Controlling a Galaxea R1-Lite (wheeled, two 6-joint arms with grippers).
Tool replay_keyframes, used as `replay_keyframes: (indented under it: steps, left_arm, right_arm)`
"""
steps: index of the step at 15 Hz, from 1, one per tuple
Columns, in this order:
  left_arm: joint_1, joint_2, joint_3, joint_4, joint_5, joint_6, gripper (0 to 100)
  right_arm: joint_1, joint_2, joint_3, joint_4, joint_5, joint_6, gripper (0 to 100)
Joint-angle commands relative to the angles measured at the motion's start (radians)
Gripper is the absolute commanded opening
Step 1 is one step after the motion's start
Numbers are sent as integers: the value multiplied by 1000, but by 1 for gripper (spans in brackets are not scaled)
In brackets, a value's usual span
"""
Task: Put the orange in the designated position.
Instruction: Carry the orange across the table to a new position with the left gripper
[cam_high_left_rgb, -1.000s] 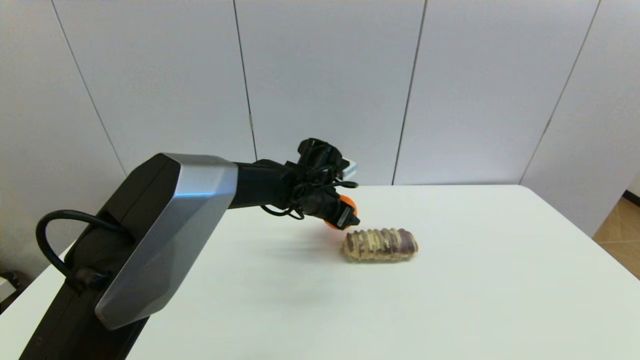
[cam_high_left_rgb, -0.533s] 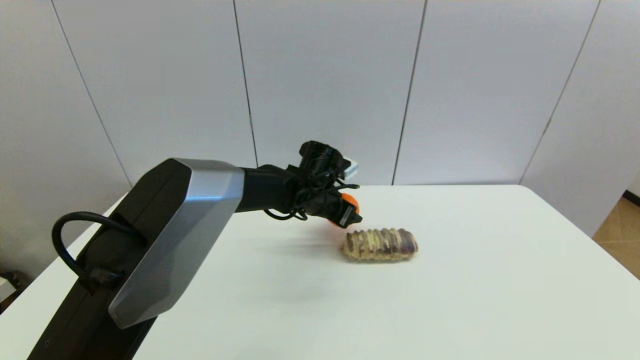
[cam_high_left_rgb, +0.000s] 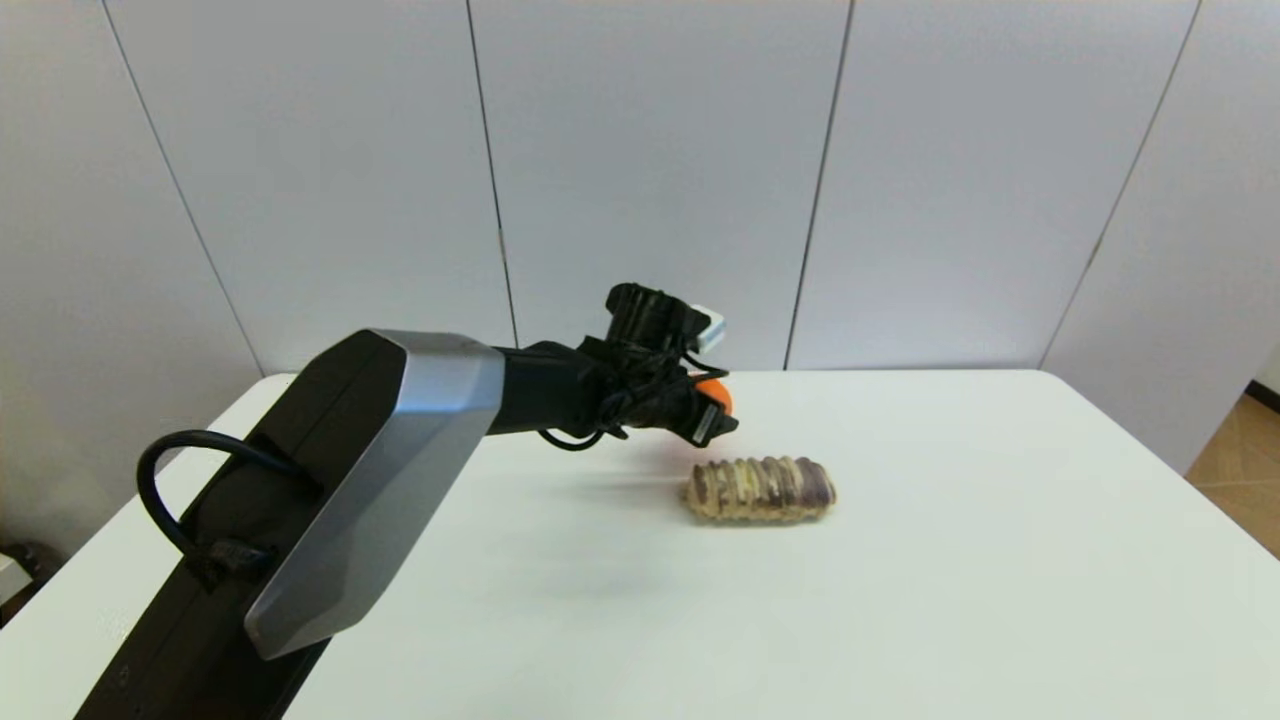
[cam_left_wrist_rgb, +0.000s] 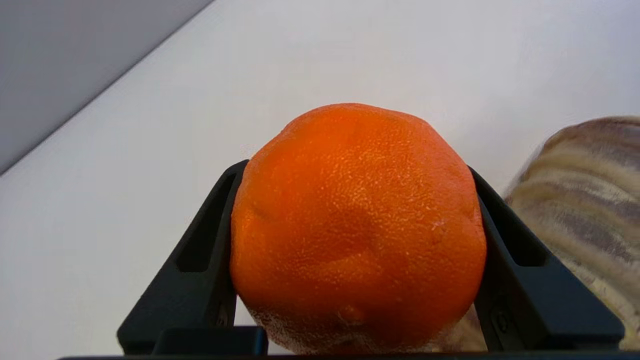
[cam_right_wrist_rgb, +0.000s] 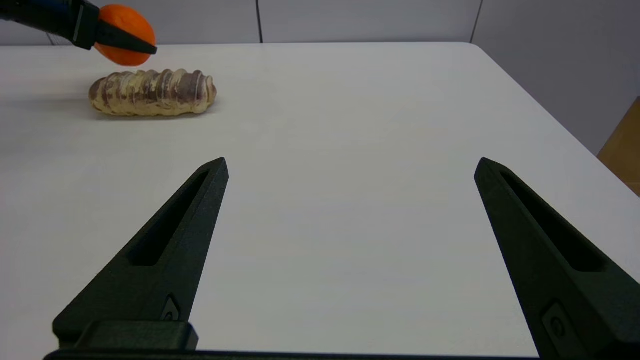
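Left gripper (cam_high_left_rgb: 712, 412) clamped on the orange (cam_high_left_rgb: 716, 394), black fingers (cam_left_wrist_rgb: 200, 260) pressed against both flanks of the fruit, dimpled skin bulging between them and filling most of the left wrist view. Held up in the air, clear of the white table (cam_high_left_rgb: 950, 560), with a faint shadow on the tabletop beneath the arm. Just below and a little ahead of the fingertips, on the side toward the robot's right: a ridged brown-and-cream bread roll (cam_high_left_rgb: 760, 490), lying lengthwise on the table, apart from the fruit and not touched by the fingers. Seen from the right wrist, the same grasp again: orange (cam_right_wrist_rgb: 122, 35) pinched at the tip of the left gripper (cam_right_wrist_rgb: 125, 42), hanging above the near end of the roll (cam_right_wrist_rgb: 152, 92), a clear gap between fruit and crust. Beyond the gripper, only bare tabletop and then the pale panelled wall (cam_high_left_rgb: 650, 170). Right gripper (cam_right_wrist_rgb: 350, 170) spread wide and holding nothing, low over plain tabletop, well apart from roll and fruit, out of the head view. No mark on the white surface to show a designated spot; cannot tell where it lies.
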Motion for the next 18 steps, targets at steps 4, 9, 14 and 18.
replay_keyframes:
  steps: [4,9,14,18]
  left_arm:
    - [-7,32,-2,-89,-2,-2,0]
    - [-21,60,-2,-123,-2,-9,0]
    - [-25,72,-2,-136,-4,-9,0]
    - [-30,79,-2,-150,-4,-9,0]
  right_arm:
    - [0,1,0,0,-1,0,100]
    - [0,1,0,0,-1,0,100]
    - [0,1,0,0,-1,0,100]
    - [0,1,0,0,1,0,100]
